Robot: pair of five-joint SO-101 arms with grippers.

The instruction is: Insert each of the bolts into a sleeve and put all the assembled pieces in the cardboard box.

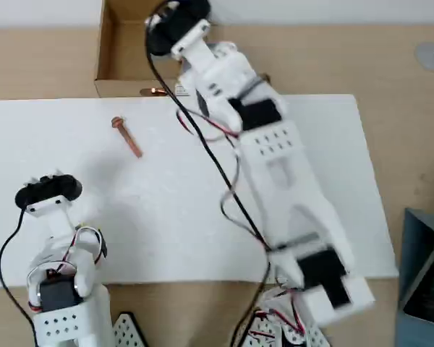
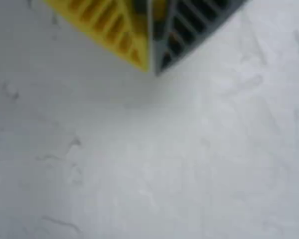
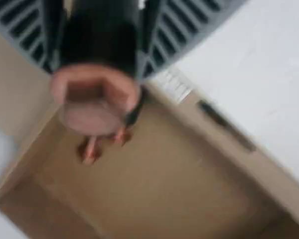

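My right gripper (image 3: 99, 59) hangs over the open cardboard box (image 3: 154, 189), shut on a black sleeve (image 3: 102, 35) with a copper bolt head (image 3: 94, 97) showing at its end. Below it, a copper piece (image 3: 91, 149) lies on the box floor. From the high camera, that gripper (image 1: 175, 25) is above the box (image 1: 116, 50) at the table's back. A loose copper bolt (image 1: 126, 136) lies on the white sheet (image 1: 166, 217), and a small copper piece (image 1: 155, 92) sits at the box's near wall. My left gripper (image 2: 150, 64) is shut with nothing in it, low over the sheet at the front left (image 1: 47, 189).
The right arm (image 1: 275, 166) stretches diagonally across the sheet from the front right, with cables (image 1: 224, 181) trailing beside it. A grey bin (image 1: 423, 275) stands at the right edge, and a round grey disc (image 1: 432, 54) lies on the wooden table at the back right.
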